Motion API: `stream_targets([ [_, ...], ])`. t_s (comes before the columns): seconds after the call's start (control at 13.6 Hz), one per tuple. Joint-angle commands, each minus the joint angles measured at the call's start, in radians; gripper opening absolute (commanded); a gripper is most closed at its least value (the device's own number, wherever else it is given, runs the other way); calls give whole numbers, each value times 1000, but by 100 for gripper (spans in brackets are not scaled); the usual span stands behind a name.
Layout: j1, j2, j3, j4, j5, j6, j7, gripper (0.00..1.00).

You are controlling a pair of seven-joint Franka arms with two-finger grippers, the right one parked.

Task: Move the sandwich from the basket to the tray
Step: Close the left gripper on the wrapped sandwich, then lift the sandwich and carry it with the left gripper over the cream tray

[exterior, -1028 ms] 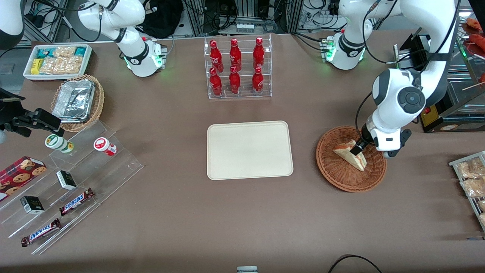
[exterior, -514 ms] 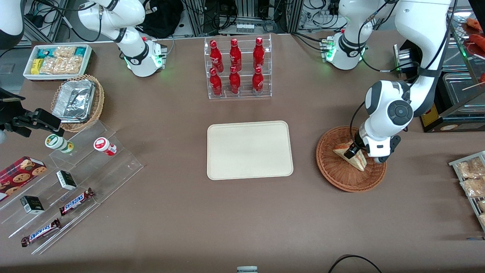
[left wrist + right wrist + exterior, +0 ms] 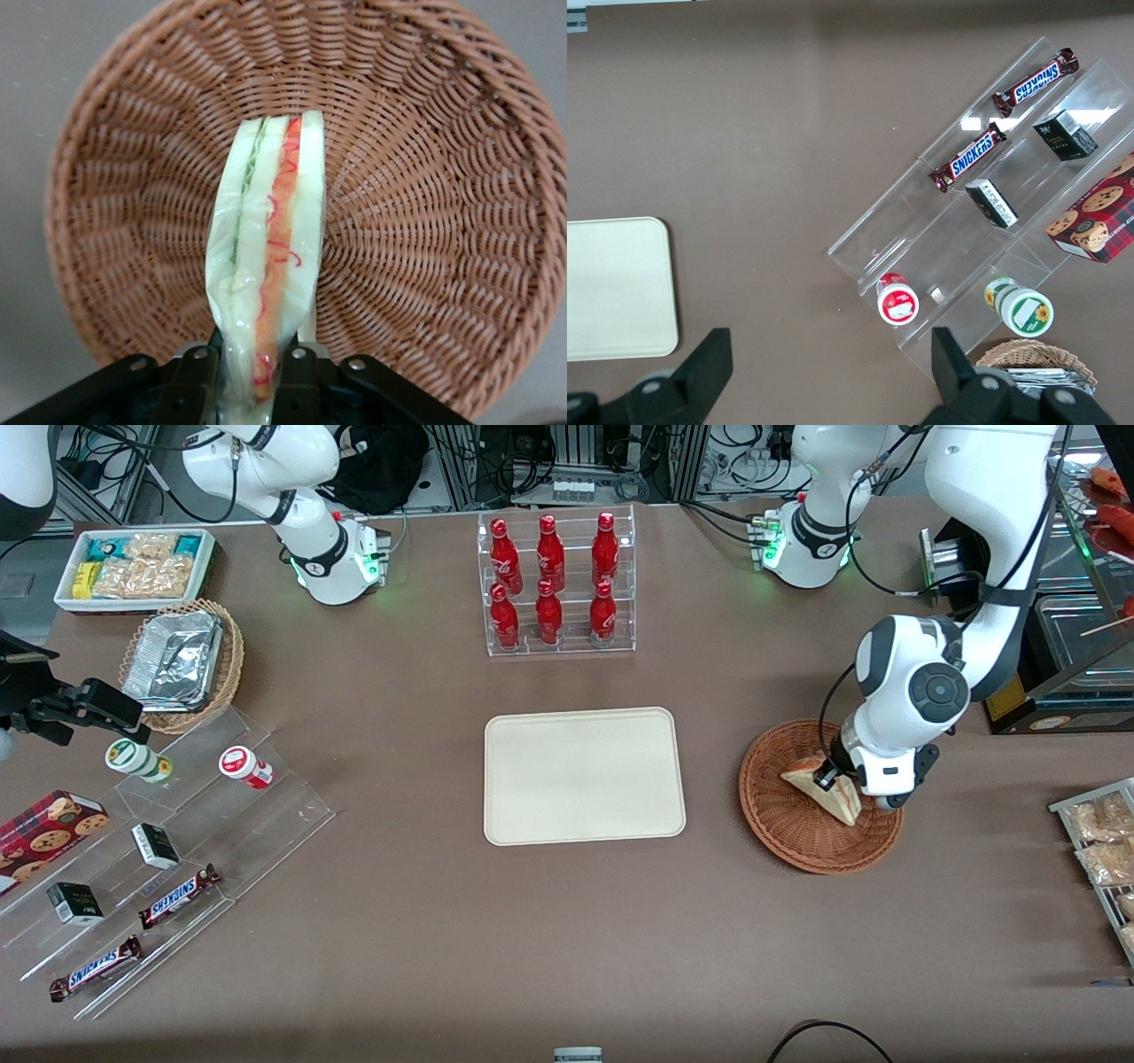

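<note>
The sandwich point(image 3: 819, 788), a pale wedge in clear wrap with red and green filling, sits inside the round brown wicker basket point(image 3: 780, 824) toward the working arm's end of the table. My gripper point(image 3: 833, 778) is down in the basket and shut on the sandwich. In the wrist view the sandwich point(image 3: 266, 266) stands edge-up between the two black fingers point(image 3: 192, 385), with the gripper point(image 3: 252, 390) pinching its near end over the basket point(image 3: 425, 221). The cream tray point(image 3: 584, 775) lies flat mid-table, beside the basket, with nothing on it. The tray's corner point(image 3: 620, 288) shows in the right wrist view.
A clear rack of red bottles point(image 3: 554, 584) stands farther from the front camera than the tray. Toward the parked arm's end lie a lighter basket with a foil container point(image 3: 182, 664), a white snack bin point(image 3: 133, 567) and clear steps with candy bars point(image 3: 177, 895).
The arm came down and shifted slightly toward the tray, and the fingers went around the sandwich. The sandwich has tipped a little in the basket.
</note>
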Motion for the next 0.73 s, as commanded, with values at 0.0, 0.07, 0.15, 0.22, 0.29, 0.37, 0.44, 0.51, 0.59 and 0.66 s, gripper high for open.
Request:
stream_targets([
  [0.0, -13, -68, -1, 134, 4, -240, 56, 9],
  [0.07, -33, -66, -17, 203, 4, -320, 67, 9],
  [0.15, -55, -54, -31, 273, 4, -377, 68, 9],
  [0.22, -88, -34, -45, 339, 4, -417, 64, 9],
  [0.29, -131, -14, -50, 396, 2, -450, 61, 9],
  [0.37, -185, 7, -50, 436, 2, -474, 58, 9],
  [0.44, -234, 30, -50, 462, 2, -476, 53, 9],
  [0.51, -291, 70, -48, 490, 7, -476, 51, 8],
  [0.59, -341, 108, -48, 521, 10, -475, 50, 8],
  [0.66, -386, 148, -48, 550, 24, -473, 48, 8],
])
